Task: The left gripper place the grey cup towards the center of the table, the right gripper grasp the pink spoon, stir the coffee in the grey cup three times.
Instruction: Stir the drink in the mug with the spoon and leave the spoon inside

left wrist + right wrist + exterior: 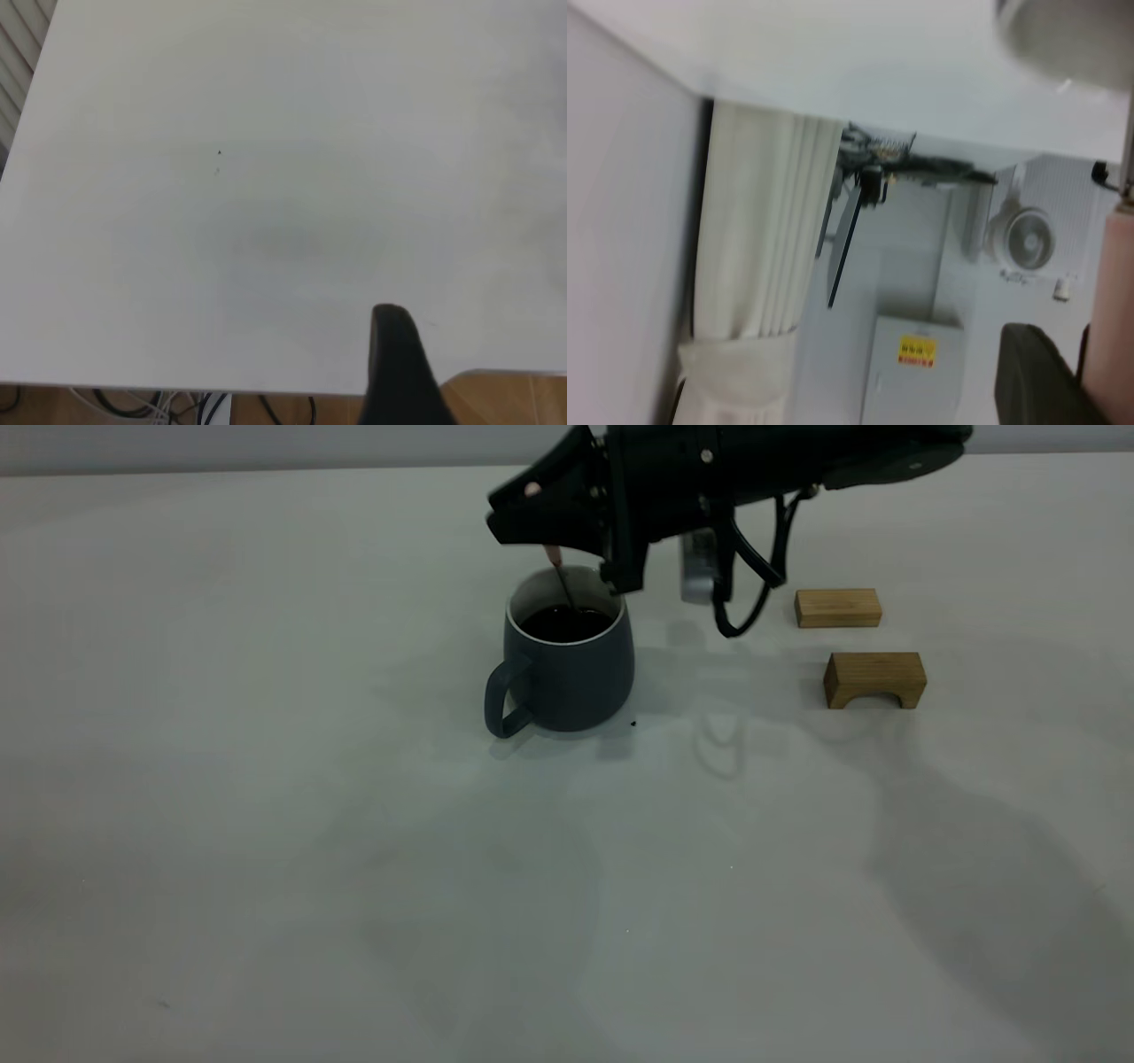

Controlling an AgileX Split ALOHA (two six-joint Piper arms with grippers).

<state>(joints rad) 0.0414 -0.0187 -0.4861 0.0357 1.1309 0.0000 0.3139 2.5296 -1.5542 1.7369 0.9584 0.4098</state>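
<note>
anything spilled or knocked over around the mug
Nothing stands out. The grey cup stands upright on the table with the coffee inside it and no puddle around its base. The right gripper holds the pink spoon dipped into the cup. Two wooden blocks sit apart, undisturbed.

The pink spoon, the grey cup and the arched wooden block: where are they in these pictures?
pink spoon (555,554), exterior view, on its pink handle below the right gripper (532,514).
grey cup (571,677), exterior view, on its outer wall.
arched wooden block (874,673), exterior view, on its front face.
</note>
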